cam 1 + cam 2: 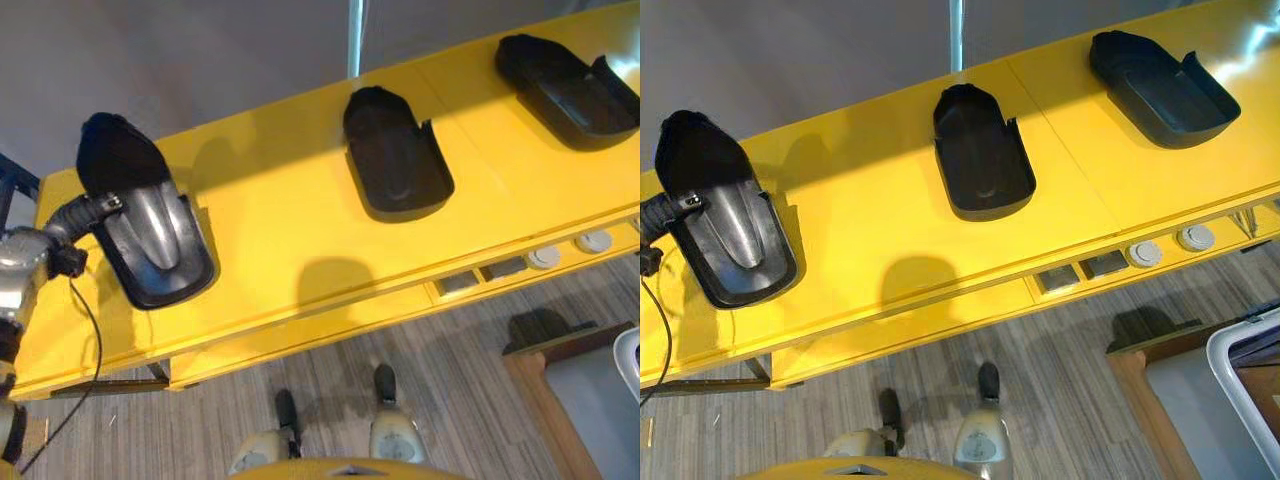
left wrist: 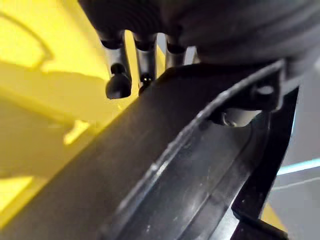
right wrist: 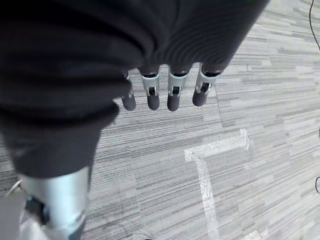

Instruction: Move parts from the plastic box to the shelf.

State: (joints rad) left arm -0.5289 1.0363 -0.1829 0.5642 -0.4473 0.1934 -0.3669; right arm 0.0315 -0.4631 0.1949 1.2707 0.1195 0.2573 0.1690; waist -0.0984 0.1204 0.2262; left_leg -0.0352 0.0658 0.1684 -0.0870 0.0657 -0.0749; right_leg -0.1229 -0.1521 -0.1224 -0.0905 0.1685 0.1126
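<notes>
Black moulded plastic, glossy inside, made up the part (image 1: 150,245) we saw held just above the left end of the yellow shelf (image 1: 290,230), a shallow tray shape with a raised hump along its middle. Our left robot hand (image 1: 115,155) held it by its left side, fingers (image 2: 117,82) curled over the rim and clamped on it. Two more parts (image 1: 395,155) (image 1: 565,85) lay well apart further right, with bare shelf between them. Our right robot hand (image 3: 165,95) hung over the floor (image 3: 250,125), fingers relaxed and apart.
</notes>
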